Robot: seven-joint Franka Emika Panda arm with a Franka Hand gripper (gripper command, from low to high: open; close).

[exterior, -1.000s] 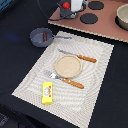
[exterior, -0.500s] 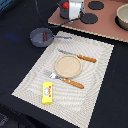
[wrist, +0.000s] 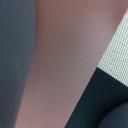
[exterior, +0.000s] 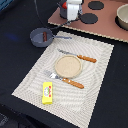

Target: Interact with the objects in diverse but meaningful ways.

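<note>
My gripper (exterior: 69,17) hangs at the far edge of the scene, over the near left corner of the pinkish stove board (exterior: 107,27). Its white body hides the fingers, so open or shut is unclear. Something red (exterior: 63,8), perhaps the tomato, shows just behind it. A dark grey pot (exterior: 40,36) with a small reddish piece inside sits on the black cloth at the exterior view's left. The yellow block (exterior: 47,93) lies on the placemat's near corner. Two brown-handled utensils (exterior: 81,58) (exterior: 70,81) flank a round tan plate (exterior: 67,65). The wrist view shows only blurred board (wrist: 65,60), placemat, black cloth and a dark grey shape.
The striped placemat (exterior: 95,100) lies on a black cloth (exterior: 15,60). Black burner discs (exterior: 89,18) (exterior: 96,5) sit on the stove board, and a pale bowl (exterior: 123,15) stands at its right end.
The gripper has drifted slightly toward the exterior view's left and a little lower. Nothing on the placemat has moved.
</note>
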